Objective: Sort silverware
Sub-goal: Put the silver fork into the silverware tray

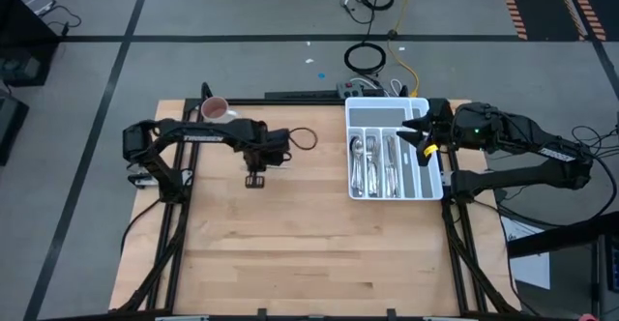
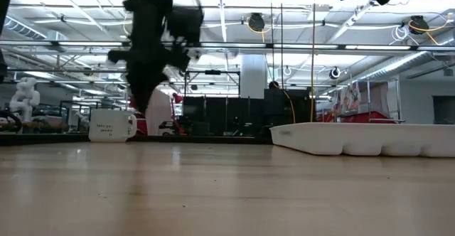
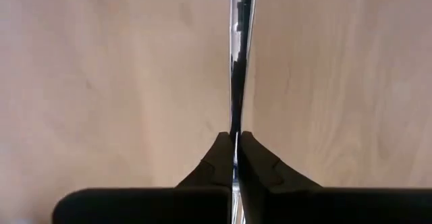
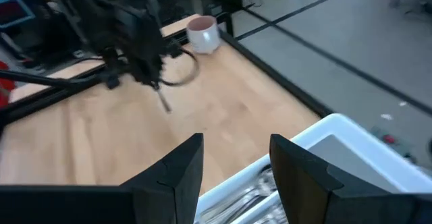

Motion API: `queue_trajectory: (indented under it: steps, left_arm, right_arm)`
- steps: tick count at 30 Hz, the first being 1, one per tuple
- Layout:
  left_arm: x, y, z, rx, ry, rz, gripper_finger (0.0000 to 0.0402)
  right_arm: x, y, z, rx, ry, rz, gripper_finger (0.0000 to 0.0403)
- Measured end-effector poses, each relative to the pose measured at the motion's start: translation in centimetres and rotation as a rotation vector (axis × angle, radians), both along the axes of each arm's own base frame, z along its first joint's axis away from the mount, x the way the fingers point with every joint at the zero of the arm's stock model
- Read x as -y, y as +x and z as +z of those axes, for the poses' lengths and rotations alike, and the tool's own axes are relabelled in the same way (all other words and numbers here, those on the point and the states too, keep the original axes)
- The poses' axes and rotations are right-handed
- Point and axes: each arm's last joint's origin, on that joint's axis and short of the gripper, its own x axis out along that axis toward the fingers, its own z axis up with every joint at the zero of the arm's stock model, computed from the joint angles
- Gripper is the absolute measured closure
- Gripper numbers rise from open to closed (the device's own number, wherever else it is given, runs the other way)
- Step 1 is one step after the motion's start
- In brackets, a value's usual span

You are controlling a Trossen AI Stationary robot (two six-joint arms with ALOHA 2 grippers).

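Between my left end effector's [image 3: 236, 146] fingers a slim silver utensil [image 3: 239, 62] sits clamped above bare bench [image 3: 101, 82]; my right end effector [image 4: 236, 160] hangs spread over the cutlery tray [image 1: 423, 191].

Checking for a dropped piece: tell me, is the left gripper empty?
No: in the left wrist view the left gripper is shut on a slim silver utensil held edge-on above the table.
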Motion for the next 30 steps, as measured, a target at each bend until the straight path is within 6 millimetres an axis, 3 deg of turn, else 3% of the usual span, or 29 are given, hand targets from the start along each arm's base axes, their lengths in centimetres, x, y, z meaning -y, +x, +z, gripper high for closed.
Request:
queue_trajectory:
  steps: [8,11,17,21,25,30]
  left_arm:
    - [0.2,4.9,7.5,0.325,0.223,-0.324,0.0396]
    - [-0.4,6.9,8.3,0.353,0.306,-0.409,0.0396]
    - [-1.6,12.6,8.6,0.37,0.393,-0.588,0.0396]
    - [-1.9,16.3,8.3,0.361,0.472,-0.812,0.0396]
    - [-2.3,18.8,7.4,0.333,0.541,-1.016,0.0397]
    - [-2.9,20.5,5.4,0.247,0.63,-1.262,0.0397]
  right_arm:
    - [0.3,-0.2,0.0,-0.025,-0.084,-0.095,0.0241]
    - [0.4,-0.2,0.0,-0.032,-0.1,-0.099,0.0241]
    - [0.4,-0.2,0.0,-0.038,-0.106,-0.095,0.0241]
    - [0.4,-0.2,0.0,-0.034,-0.098,-0.099,0.0241]
    - [0.4,-0.2,0.0,-0.012,-0.059,-0.12,0.0241]
    - [0.4,-0.2,0.0,0.0,-0.037,-0.131,0.0241]
